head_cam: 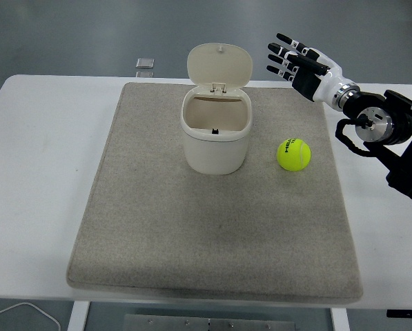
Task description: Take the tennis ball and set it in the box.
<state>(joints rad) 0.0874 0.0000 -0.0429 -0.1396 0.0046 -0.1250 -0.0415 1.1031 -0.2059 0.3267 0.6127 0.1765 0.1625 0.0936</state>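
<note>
The tennis ball [293, 154] is sitting on the grey mat [212, 234], just right of the cream box [216, 134], whose lid is standing open. You are probably dealing with something light, springy and felt-covered, so it should grip well but may roll if nudged; I would wrap the fingers around its widest part from above. Your right hand [299, 63] is hovering behind the ball, well apart from it, fingers spread and holding nothing. The left arm is not showing.

Tennis ball [293, 154] open from above and right; box [216, 135] with raised lid [219, 65] stands near its left.
</note>
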